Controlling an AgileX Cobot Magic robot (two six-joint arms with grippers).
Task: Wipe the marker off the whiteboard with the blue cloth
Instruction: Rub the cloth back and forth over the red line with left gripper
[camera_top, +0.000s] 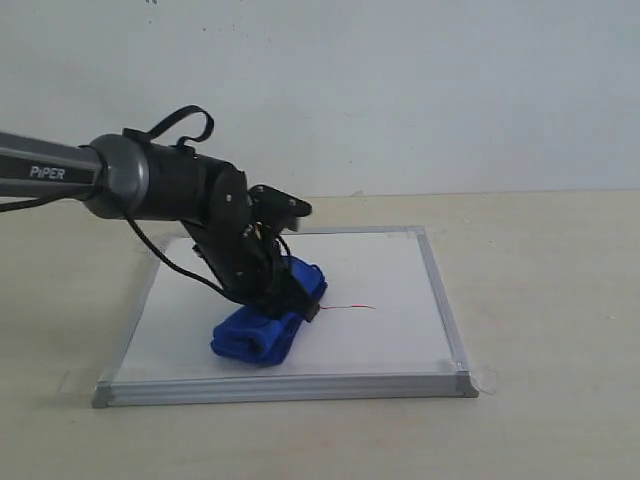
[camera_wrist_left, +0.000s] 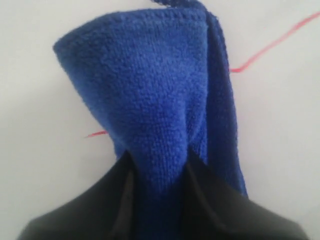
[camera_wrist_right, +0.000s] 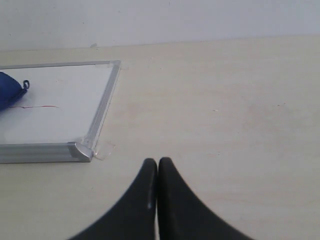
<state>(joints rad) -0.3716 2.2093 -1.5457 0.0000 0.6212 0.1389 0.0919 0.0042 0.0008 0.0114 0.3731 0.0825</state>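
Note:
The whiteboard lies flat on the table, silver frame all round. A thin red marker line runs across its middle and shows on both sides of the cloth in the left wrist view. The blue cloth rests on the board, covering part of the line. My left gripper is shut on the blue cloth, pressing it to the board. My right gripper is shut and holds nothing; it hovers over bare table beside the whiteboard's corner. It is out of the exterior view.
The board's corner is held by clear tape. Light wooden table extends right of the board, and a white wall stands behind.

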